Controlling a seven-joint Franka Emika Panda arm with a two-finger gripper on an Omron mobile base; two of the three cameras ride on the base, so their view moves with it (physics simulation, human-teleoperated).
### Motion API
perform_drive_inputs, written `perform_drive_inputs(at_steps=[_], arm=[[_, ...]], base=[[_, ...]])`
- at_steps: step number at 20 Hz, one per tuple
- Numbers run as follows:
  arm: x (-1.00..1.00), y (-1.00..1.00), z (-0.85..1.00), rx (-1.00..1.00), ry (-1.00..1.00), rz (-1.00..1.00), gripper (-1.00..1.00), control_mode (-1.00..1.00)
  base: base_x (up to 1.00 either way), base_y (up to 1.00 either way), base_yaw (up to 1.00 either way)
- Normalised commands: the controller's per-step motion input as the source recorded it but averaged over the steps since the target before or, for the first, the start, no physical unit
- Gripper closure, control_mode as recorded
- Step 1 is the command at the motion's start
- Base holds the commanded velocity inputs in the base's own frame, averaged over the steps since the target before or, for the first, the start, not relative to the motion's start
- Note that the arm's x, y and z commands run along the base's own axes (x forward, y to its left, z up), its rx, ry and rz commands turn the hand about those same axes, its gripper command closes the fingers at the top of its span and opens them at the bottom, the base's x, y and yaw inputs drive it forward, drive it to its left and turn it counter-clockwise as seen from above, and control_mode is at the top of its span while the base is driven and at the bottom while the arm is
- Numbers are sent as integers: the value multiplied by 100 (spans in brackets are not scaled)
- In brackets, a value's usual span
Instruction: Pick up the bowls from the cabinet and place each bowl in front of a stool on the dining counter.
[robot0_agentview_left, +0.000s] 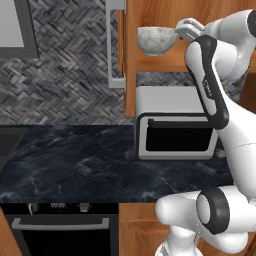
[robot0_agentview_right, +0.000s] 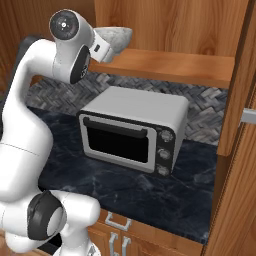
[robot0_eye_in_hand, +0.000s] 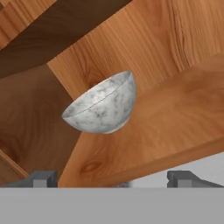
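The grey-white marbled stone bowl (robot0_agentview_left: 157, 40) sits on the wooden cabinet shelf (robot0_agentview_left: 165, 63), just left of the claw (robot0_eye_in_hand: 112, 179), whose fingers (robot0_eye_in_hand: 41, 178) stand wide apart, holding nothing. Below the claw, a white toaster oven (robot0_agentview_right: 134, 129) rests on the black marbled counter (robot0_agentview_left: 75, 160).

Wooden cabinet (robot0_agentview_left: 165, 62) shelf carries one marbled bowl (robot0_agentview_left: 156, 40)
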Motion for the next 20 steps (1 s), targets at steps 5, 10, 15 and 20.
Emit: perform_drive_inputs(at_steps=[5,10,15,20], arm=[[9,0,24,0,12,0,-100,-100],[24,0,5,0,9,0,-100,-100],[35,0,-17,0,5,1,-100,-100],[43,0,-27,0,1,2,-100,-100]], base=[[0,0,0],[0,0,0],[0,0,0],[0,0,0]])
